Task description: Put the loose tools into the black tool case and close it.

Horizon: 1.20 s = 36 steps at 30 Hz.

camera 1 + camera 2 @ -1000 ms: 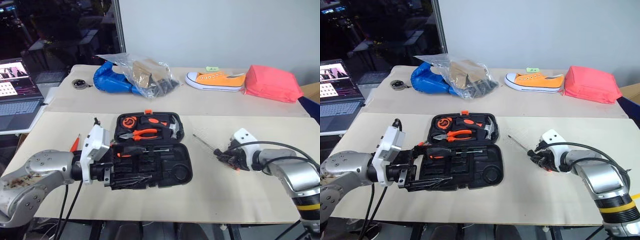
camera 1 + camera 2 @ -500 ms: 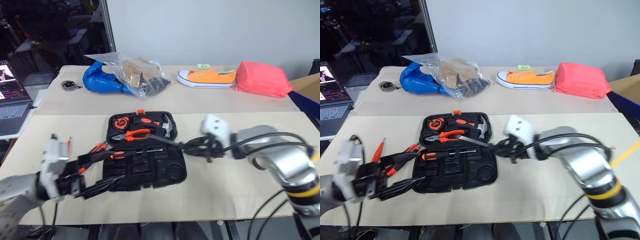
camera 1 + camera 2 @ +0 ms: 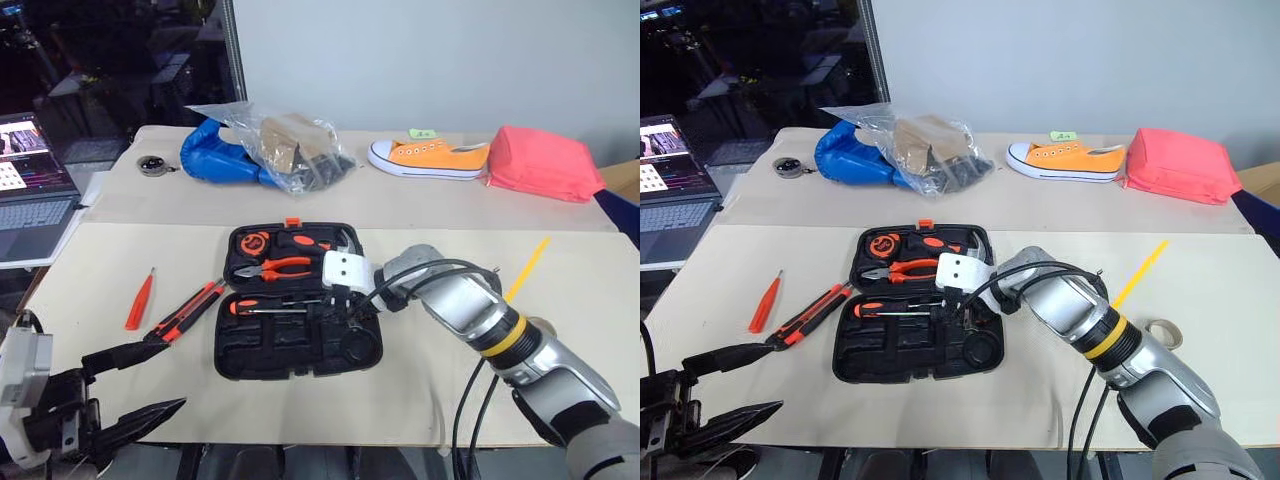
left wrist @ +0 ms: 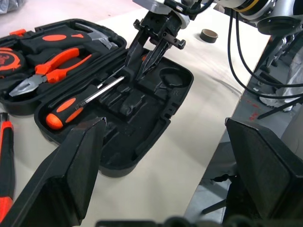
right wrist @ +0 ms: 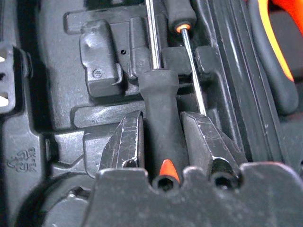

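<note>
Right wrist view, ridged black fingers [image 5: 199,137] clamping rubbery screwdriver handle [image 5: 161,127], moulded case [image 5: 57,123]

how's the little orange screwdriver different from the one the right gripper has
The small orange screwdriver is all orange; the gripped screwdriver has a black handle with an orange end. The small one lies loose on the table; the gripped one sits in the right gripper over the black tool case.

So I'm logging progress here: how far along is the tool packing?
One screwdriver already lies in the open tool case. The right end effector grips a second screwdriver over the case's slots. Left out on the table: the small orange screwdriver, utility knife and tape roll. Then the lid needs closing.
</note>
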### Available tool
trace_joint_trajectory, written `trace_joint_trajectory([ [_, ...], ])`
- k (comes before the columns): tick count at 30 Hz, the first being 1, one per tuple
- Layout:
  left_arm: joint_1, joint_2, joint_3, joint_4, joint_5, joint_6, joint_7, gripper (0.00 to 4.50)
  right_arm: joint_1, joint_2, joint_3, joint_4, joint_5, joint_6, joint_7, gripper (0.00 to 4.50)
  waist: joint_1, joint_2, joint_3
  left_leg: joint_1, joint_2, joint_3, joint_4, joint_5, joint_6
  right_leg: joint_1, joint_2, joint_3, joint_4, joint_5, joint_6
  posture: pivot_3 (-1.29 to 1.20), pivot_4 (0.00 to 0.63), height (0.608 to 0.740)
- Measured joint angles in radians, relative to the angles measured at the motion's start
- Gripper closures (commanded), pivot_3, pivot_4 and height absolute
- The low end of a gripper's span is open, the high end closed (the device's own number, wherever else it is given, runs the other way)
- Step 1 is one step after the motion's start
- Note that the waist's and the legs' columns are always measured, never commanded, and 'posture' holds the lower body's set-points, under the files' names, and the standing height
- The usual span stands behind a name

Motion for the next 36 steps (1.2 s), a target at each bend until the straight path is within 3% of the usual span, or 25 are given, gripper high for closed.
trace_joint_trajectory([
  [7, -0.028, 0.002, -0.025, 0.012, 0.023, -0.016, 0.002, 0.17, -0.001, 0.0, 0.011, 0.027, -0.06, -0.1, 0.044, 3.6, 0.001, 0.0, -0.001, 0.002, 0.0, 0.0, 0.0, 0.0, 0.0, 0.002, -0.001, 0.0, 0.0, 0.0, 0.0, 0.0, 0.15, 0.74],
  [8, -0.029, 0.002, -0.029, 0.015, 0.025, -0.017, 0.001, 0.17, -0.002, 0.001, 0.012, 0.038, -0.069, -0.117, 0.054, 2.59, 0.001, 0.0, -0.001, 0.002, 0.0, 0.0, 0.0, 0.0, 0.0, 0.002, -0.001, 0.0, 0.0, 0.0, 0.0, 0.0, 0.15, 0.74],
  [12, -0.03, 0.002, -0.036, 0.024, 0.032, -0.018, 0.001, 0.17, -0.015, 0.007, 0.009, 0.068, -0.094, -0.163, 0.069, 1.43, 0.002, -0.001, -0.001, 0.002, 0.0, 0.0, 0.0, 0.0, 0.0, 0.002, -0.001, 0.0, 0.0, 0.0, 0.0, 0.0, 0.15, 0.74],
  [31, -0.084, 0.012, -0.101, 0.052, 0.057, -0.024, -0.008, 0.17, 0.089, 0.017, -0.183, 0.002, -0.043, -0.095, 0.013, 1.43, -0.008, -0.001, -0.001, 0.0, 0.001, 0.0, -0.001, 0.0, 0.0, 0.0, 0.001, 0.0, 0.0, 0.0, -0.001, 0.0, 0.15, 0.74],
  [36, -0.085, 0.011, -0.109, 0.054, 0.059, -0.042, -0.013, 0.17, 0.122, 0.035, -0.175, 0.002, -0.045, -0.102, 0.011, 2.75, -0.006, -0.001, -0.001, 0.0, 0.0, 0.0, 0.0, 0.0, 0.0, 0.0, 0.0, 0.001, 0.001, 0.0, -0.001, 0.0, 0.15, 0.74],
])
